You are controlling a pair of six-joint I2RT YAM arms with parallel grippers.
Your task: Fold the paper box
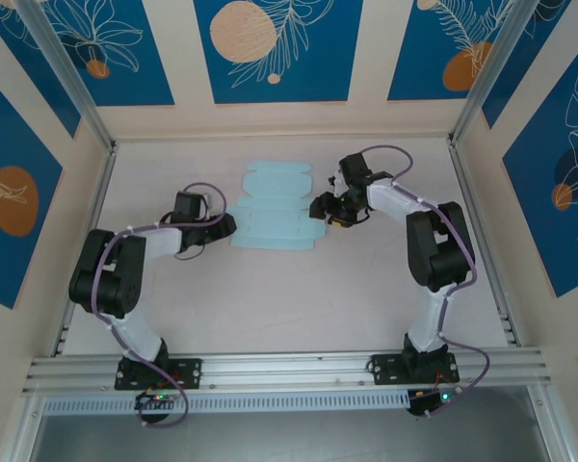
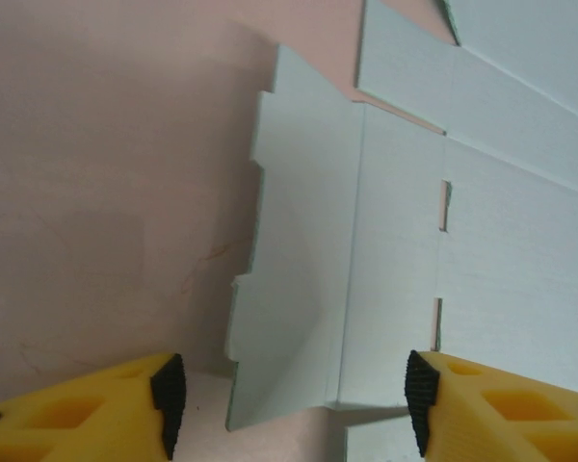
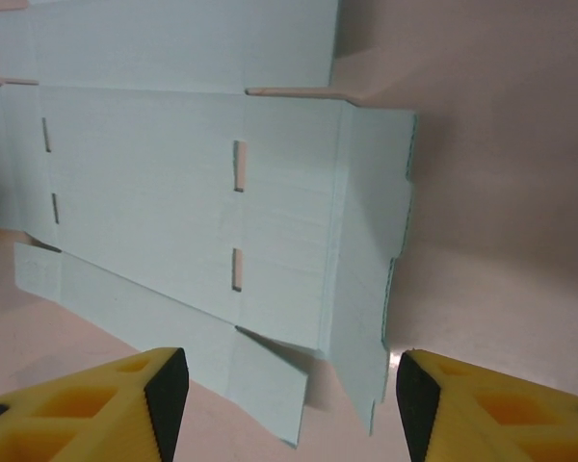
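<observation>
Left wrist: my left gripper (image 2: pixel 294 402) is straddling a side flap of the paper box (image 2: pixel 395 250), jaws apart; uneven closing risks crumpling.

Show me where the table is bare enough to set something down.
Widest bare patch: the table between the paper box and the near rail. Another lies in the far-left corner, beyond the left arm. Crowded mid-table: left gripper and right gripper flank the sheet's side flaps.

Paper box (image 1: pixel 273 214) lies flat on the table (image 1: pixel 270 308), centre of frame. Left gripper (image 1: pixel 227 227) is at its left edge, right gripper (image 1: pixel 320 206) at its right edge, a side flap between each pair of fingers.
</observation>
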